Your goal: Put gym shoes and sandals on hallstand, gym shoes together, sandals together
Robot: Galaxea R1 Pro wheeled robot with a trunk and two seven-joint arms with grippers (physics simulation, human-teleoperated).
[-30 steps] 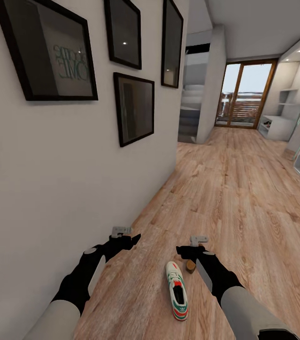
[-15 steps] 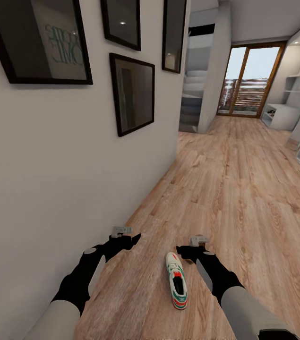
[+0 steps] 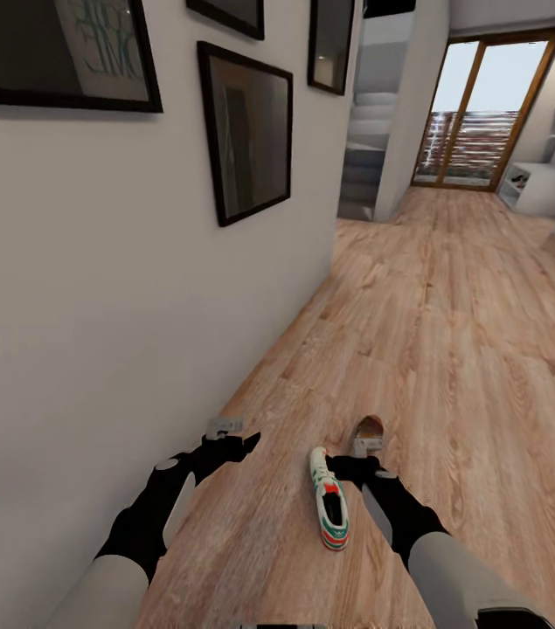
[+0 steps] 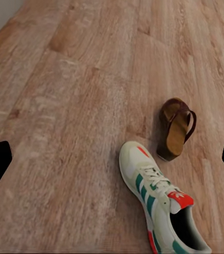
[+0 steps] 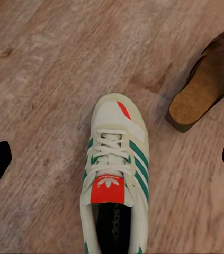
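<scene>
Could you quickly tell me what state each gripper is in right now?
Left gripper: open, holding nothing.
Right gripper: open, holding nothing, above the gym shoe.

One white lace-up gym shoe with green side stripes and a red-orange tongue patch [image 3: 330,501] [image 4: 162,200] [image 5: 113,174] lies upright on the light brown wood-plank corridor floor [image 3: 452,349] [image 4: 74,106] [image 5: 48,79], its toe aimed down the corridor. Just beyond the toe and a little to the right sits one flat brown sandal with a cork-coloured footbed [image 3: 367,432] [image 4: 176,128] [image 5: 209,79], near the shoe but not touching it. Far down the corridor on the right stands the pale grey-white hallstand with stepped shelves [image 3: 544,166].
</scene>
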